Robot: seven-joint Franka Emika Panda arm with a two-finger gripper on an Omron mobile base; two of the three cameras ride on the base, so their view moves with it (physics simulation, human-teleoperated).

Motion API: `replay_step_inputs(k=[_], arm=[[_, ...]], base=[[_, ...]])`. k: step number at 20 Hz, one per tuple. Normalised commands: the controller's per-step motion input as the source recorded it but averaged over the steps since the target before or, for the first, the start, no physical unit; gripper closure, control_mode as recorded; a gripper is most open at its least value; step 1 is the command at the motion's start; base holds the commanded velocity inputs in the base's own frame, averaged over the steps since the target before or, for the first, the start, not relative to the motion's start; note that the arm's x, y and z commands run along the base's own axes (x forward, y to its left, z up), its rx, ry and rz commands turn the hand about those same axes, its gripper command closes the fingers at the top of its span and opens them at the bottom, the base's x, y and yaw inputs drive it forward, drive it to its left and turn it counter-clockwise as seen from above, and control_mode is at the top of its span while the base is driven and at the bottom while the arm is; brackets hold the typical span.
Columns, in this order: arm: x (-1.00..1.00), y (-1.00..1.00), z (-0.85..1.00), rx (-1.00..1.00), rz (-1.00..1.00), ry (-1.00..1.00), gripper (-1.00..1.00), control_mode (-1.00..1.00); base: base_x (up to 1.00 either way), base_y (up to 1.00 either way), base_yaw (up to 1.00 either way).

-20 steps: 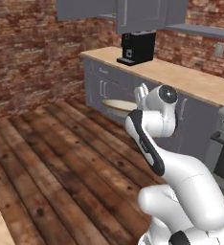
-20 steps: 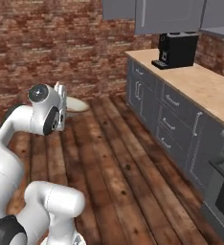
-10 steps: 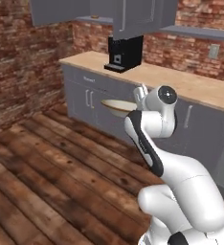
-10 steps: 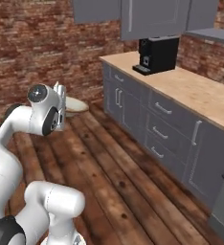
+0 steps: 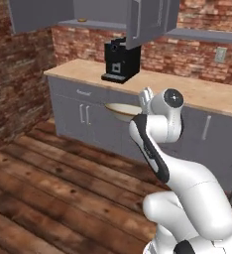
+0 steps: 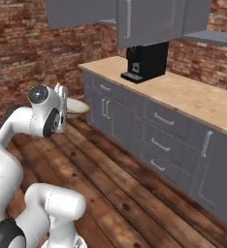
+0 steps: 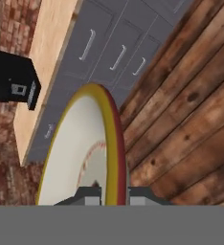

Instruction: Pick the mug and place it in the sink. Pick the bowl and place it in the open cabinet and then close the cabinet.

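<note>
I see the grey wall cabinet (image 5: pixel 138 20) above the tabletop (image 5: pixel 197 94), both doors swung open so its shelf can take the load. Below it stands a black coffee machine (image 5: pixel 120 59). My claw (image 5: pixel 144 99) is clamped on the bowl (image 5: pixel 122 110) by its rim, carrying it level at tabletop height.

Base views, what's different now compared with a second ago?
The whole scene has shifted in both views, so the base drove; the counter, coffee machine and open cabinet look nearer. The gripper still holds the bowl by its rim, out in front of the arm.
</note>
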Motion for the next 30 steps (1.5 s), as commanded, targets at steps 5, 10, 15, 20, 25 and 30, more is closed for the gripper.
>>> replay_step_inputs(k=[5,10,15,20,25,30], arm=[[0.00,0.00,0.00,0.00,0.00,0.00,1.00,1.00],[0.00,0.00,0.00,0.00,0.00,0.00,1.00,1.00],[0.00,0.00,0.00,0.00,0.00,0.00,1.00,1.00],[0.00,0.00,0.00,0.00,0.00,0.00,1.00,1.00],[0.00,0.00,0.00,0.00,0.00,0.00,1.00,1.00],[0.00,0.00,0.00,0.00,0.00,0.00,1.00,1.00]], base=[[1.00,1.00,-0.37],[1.00,1.00,-0.41],[1.00,1.00,-0.42],[0.98,1.00,-0.43],[0.56,1.00,-0.38],[0.17,1.00,-0.19]])
